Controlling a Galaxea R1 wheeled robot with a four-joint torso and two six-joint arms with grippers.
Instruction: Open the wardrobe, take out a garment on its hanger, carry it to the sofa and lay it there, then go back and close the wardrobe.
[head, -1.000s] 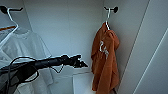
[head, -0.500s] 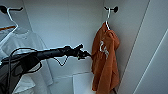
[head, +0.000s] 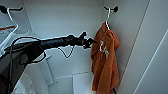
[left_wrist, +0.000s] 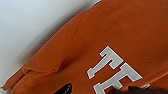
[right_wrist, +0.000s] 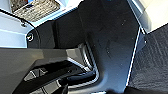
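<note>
Wardrobe open | garment on hanger, hooked on right-wall peg | left gripper just beside hoodie, claw state unclear | step: reaching; next likely needs lifting hook clear.

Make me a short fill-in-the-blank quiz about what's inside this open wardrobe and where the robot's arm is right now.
1. The hoodie hanging in the wardrobe is ____ in colour.
2. The hoodie hangs on a white ____ hooked over a dark peg.
3. The left gripper reaches toward the ____.
4. The lettering on the hoodie is ____.

Answers: orange; hanger; hoodie; white
</note>
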